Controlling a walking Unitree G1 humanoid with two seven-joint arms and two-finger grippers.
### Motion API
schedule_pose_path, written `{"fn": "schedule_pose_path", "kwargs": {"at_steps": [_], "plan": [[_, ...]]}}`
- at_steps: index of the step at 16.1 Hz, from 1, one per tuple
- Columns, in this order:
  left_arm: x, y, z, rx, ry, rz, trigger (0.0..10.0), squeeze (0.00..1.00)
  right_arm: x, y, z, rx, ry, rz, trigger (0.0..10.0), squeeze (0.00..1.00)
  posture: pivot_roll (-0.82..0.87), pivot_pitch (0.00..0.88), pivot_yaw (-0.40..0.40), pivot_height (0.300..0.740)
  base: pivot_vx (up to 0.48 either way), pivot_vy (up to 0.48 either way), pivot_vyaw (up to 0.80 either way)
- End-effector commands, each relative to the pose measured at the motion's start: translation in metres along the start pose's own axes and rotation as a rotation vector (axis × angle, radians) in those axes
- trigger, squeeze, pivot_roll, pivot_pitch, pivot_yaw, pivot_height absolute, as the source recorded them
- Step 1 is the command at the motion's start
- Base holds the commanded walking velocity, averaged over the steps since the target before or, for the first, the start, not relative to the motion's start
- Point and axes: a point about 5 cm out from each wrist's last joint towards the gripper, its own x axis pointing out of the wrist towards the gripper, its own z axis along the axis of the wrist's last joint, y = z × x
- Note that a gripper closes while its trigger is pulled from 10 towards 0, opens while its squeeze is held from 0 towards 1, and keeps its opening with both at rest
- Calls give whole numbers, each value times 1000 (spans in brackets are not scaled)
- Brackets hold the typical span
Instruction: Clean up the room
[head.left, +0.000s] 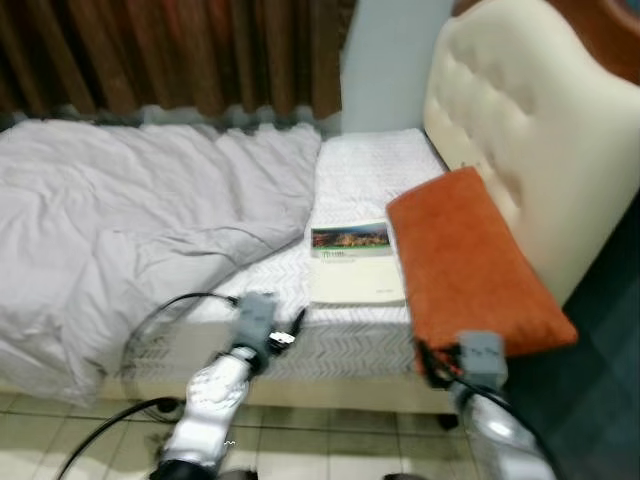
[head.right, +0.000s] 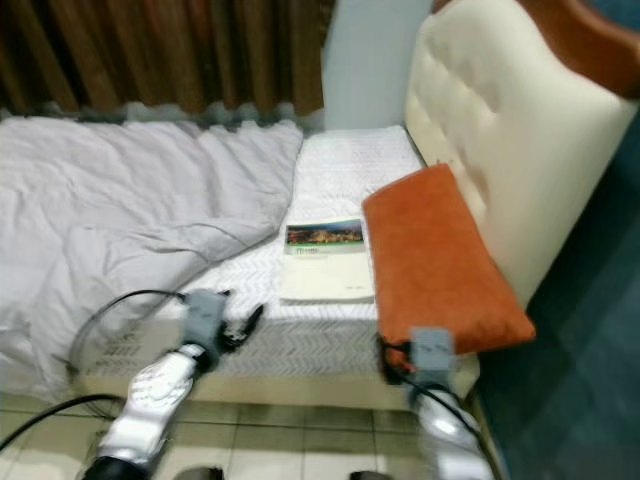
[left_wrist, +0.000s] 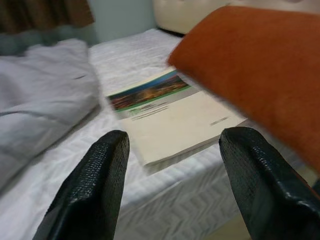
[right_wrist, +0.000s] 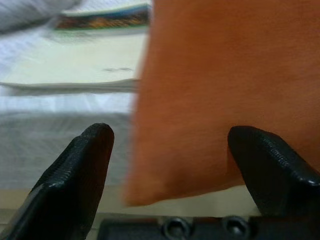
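A cream book (head.left: 355, 262) with a picture strip on its cover lies flat on the white mattress (head.left: 370, 165), near the front edge. Right of it, an orange pillow (head.left: 465, 265) leans against the headboard and overhangs the bed's corner. My left gripper (head.left: 298, 322) hovers at the bed's edge, just left of the book, and is open. In the left wrist view its fingers (left_wrist: 100, 175) frame the book (left_wrist: 170, 112). My right gripper (right_wrist: 172, 132) is open at the pillow's lower corner (right_wrist: 225, 90), with the pillow's edge between its fingers.
A rumpled grey duvet (head.left: 130, 210) covers the bed's left half. A cream tufted headboard (head.left: 520, 110) rises on the right and brown curtains (head.left: 170, 50) hang behind. Tiled floor (head.left: 330, 440) lies under me, with a black cable (head.left: 150, 330) looping off my left arm.
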Motion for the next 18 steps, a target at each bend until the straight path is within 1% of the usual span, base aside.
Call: {"fn": "schedule_pose_path", "kwargs": {"at_steps": [1,5,6,8,9,11,12,13,14,15,16,18], "plan": [[-5,15,-1,8,9,44,10000,0,4,12,5,11,-20,32,10000,0,4,0,-28,594,382,-289,0],[-6,15,0,13,0,52,10000,0,2,12,4,9,-19,37,10000,0,7,0,-28,594,388,-278,0],[-6,16,0,14,0,61,10000,0,2,12,4,9,-24,36,10000,0,7,0,-29,594,461,0,0],[-7,17,0,18,-7,78,10000,0,0,11,12,21,-86,30,10000,0,9,0,-29,594,0,0,0],[-8,18,1,23,-13,80,10000,0,-3,11,29,20,-191,37,10000,0,7,0,-30,594,0,0,0],[-9,18,2,27,-17,82,10000,0,-8,11,50,-6,-298,44,10000,0,2,0,-31,594,0,0,0],[-10,18,2,29,-21,84,10000,0,-14,8,66,-17,-374,32,10000,0,0,0,-30,594,0,0,0],[-10,17,2,30,-23,84,10000,0,-17,6,73,-15,-409,26,10000,0,-4,0,-28,594,0,0,0],[-10,17,2,30,-23,84,10000,0,-17,6,73,-15,-409,26,10000,0,-4,0,-28,594,0,0,0],[-11,17,3,32,-26,80,10000,0,-22,4,83,0,-451,11,10000,0,-9,0,-26,594,0,0,0],[-11,15,3,33,-29,69,10000,0,-30,-5,82,32,-447,-23,10000,0,-20,0,-26,594,0,0,0],[-12,12,3,33,-30,59,10000,0,-36,-15,63,60,-371,-54,10000,0,-19,0,-26,594,0,0,0]]}}
